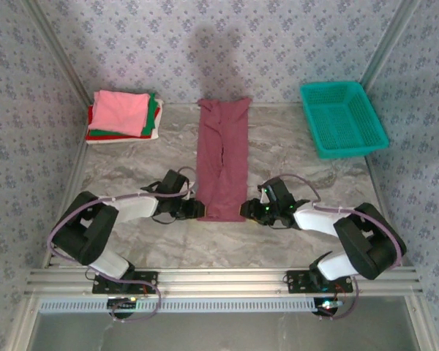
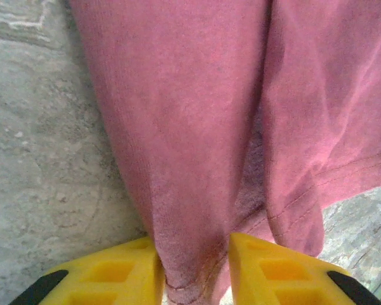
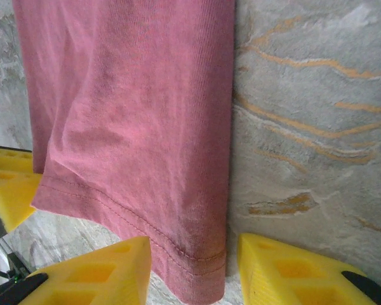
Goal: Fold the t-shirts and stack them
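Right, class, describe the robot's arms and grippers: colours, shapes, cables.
Both arms, left arm and right arm, have bulky black joints with white links and a looping lilac cable. The left gripper and right gripper are black, with yellow wedge-shaped fingers moulded with square hollows.

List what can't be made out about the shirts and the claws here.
Maroon t-shirt: top view, folded into a narrow strip, so its front is hidden by its own cloth.
Folded stack: top view, the pink shirt covers the others; only edges show, count unclear.
Left claw: left wrist view, cloth fills the gap and the bottom edge crops it; grip unclear.
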